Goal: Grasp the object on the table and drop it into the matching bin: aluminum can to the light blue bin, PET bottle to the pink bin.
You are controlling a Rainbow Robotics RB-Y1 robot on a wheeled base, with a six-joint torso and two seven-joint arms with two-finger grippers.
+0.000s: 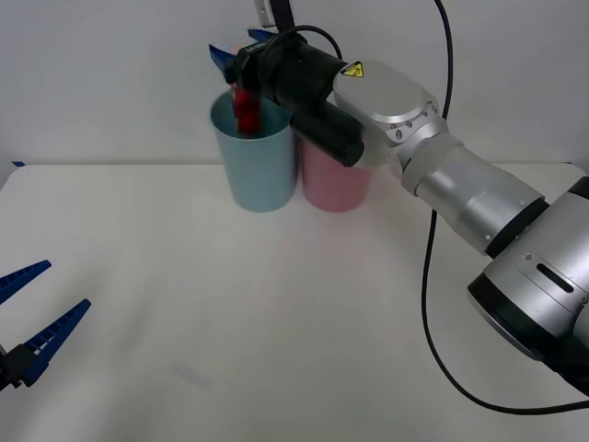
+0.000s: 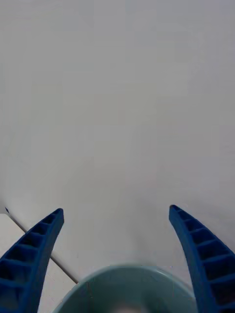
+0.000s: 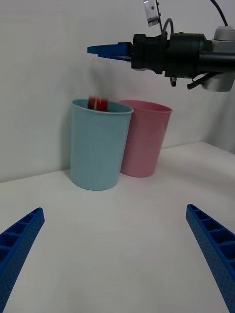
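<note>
The right gripper (image 1: 237, 48) is positioned above the light blue bin (image 1: 259, 170), at the far side of the table (image 1: 276, 313). Its two blue ribbed fingers (image 2: 39, 254) are spread wide with nothing between them; in the right wrist view the rim of the light blue bin sits directly below the gap. From the left wrist view the same gripper (image 3: 105, 50) appears side-on, held level and clearly above the bin's mouth.

The can (image 1: 246, 106) is free of the gripper. It is red, upright or nearly so, and blurred. In the front view it is at the mouth of the light blue bin, its lower part inside the rim line. In the left wrist view its red top (image 3: 98, 103) is just above the near rim of the light blue bin (image 3: 98, 146), apart from the fingers overhead. Whether it touches the bin wall cannot be determined.

The pink bin (image 1: 333, 180) stands upright immediately beside the light blue bin, on the robot's right of it; the two appear to touch or nearly touch.

The left gripper (image 1: 28, 322) is held high above the table at its left edge, well apart from both bins. Its blue fingers (image 3: 19, 244) are spread apart and hold nothing. A black cable (image 1: 428, 267) hangs alongside the right arm
</note>
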